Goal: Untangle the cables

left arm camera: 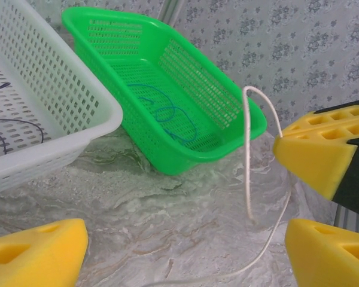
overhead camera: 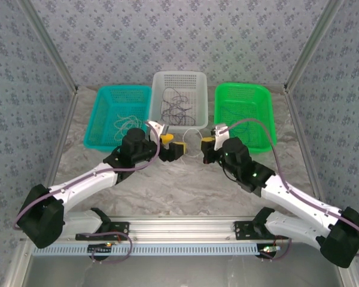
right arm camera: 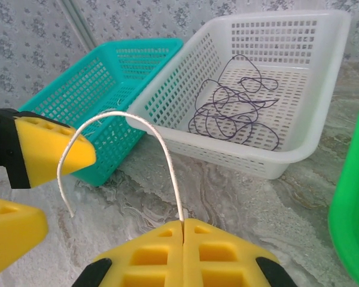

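Table [overhead camera: 185, 179] first: pale marbled top, boxed in by flowery patterned walls. The left arm [overhead camera: 84, 182] and right arm [overhead camera: 293, 200] both reach in toward the middle, and their tips end up near each other just in front of the baskets.

Three baskets sit in a row at the back: teal basket [overhead camera: 99, 119] on the left, white basket [overhead camera: 178, 74] in the middle, green basket [overhead camera: 242, 85] on the right.

The left gripper [overhead camera: 173, 144] has its yellow jaws spread wide with nothing clamped. The left wrist view shows one finger [left arm camera: 36, 251] at each bottom corner and open table between them. The right gripper [right arm camera: 183, 224] is pinched fully together on the white cable [right arm camera: 149, 128], which comes straight up out of the seam between the pads.

Cables now. That white cable arches up from the right gripper and curves over toward the left one, and its loose end hangs close by the left fingers – can't tell if it touches them. A loopy pile of dark purple cables [right arm camera: 233, 107] lies on the floor of the white basket. Some whitish cables [overhead camera: 127, 124] are curled in the teal basket, and a thin blue cable [left arm camera: 167, 113] loops inside the green one.
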